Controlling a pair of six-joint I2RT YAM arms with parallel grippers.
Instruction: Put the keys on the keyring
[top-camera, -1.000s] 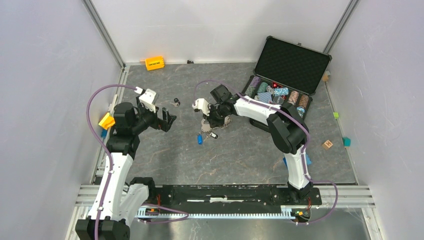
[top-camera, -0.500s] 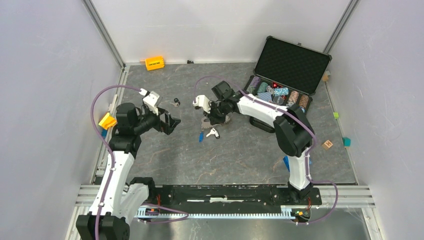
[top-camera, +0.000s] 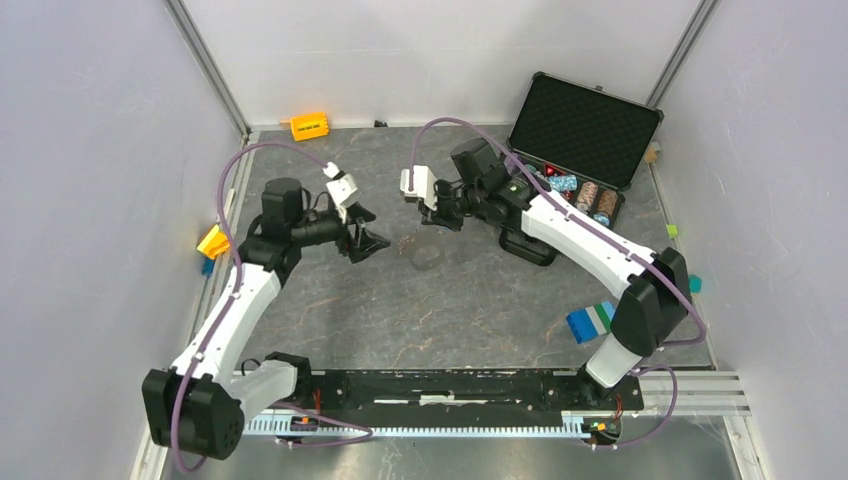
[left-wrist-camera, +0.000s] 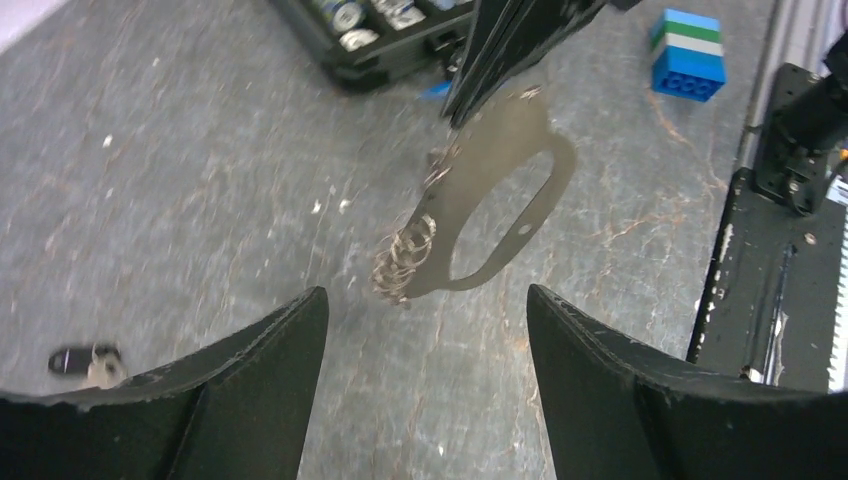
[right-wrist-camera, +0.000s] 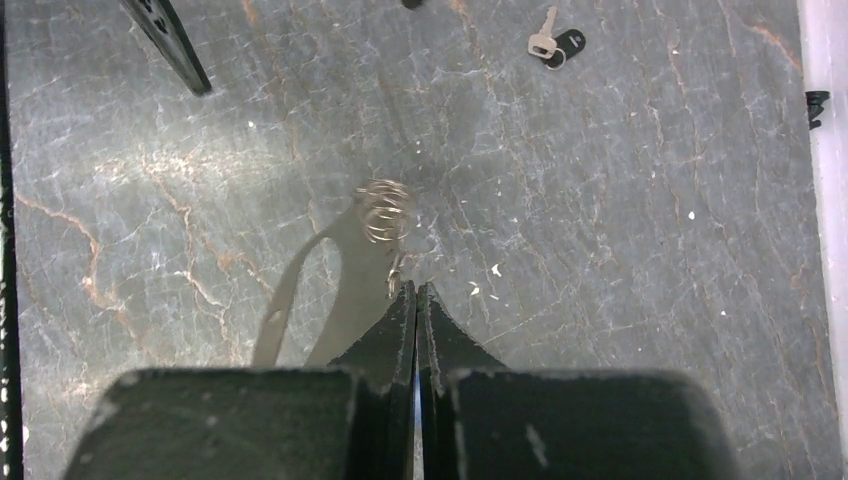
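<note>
My right gripper (top-camera: 441, 213) (right-wrist-camera: 416, 285) is shut and holds the keyring (left-wrist-camera: 505, 125) (right-wrist-camera: 362, 280) in the air above the table. It is a flat grey-beige loop with a bunch of wire rings (left-wrist-camera: 405, 262) at its lower end. A thin blue sliver shows between the shut fingers, and a blue bit (left-wrist-camera: 435, 90) sits beside them; I cannot tell if it is the blue key. My left gripper (top-camera: 367, 241) (left-wrist-camera: 425, 295) is open and empty, just left of the hanging keyring. A silver key with a black tag (right-wrist-camera: 558, 43) (left-wrist-camera: 85, 362) lies on the table.
An open black case (top-camera: 585, 125) of poker chips stands at the back right. An orange block (top-camera: 309, 126) lies at the back wall. A blue-green brick stack (top-camera: 590, 320) (left-wrist-camera: 690, 50) lies near right. A yellow piece (top-camera: 213, 241) sits at the left edge.
My right gripper has lifted the keyring off the table; the blue key and the key beside it no longer lie there. My left arm has swung right towards the keyring.
</note>
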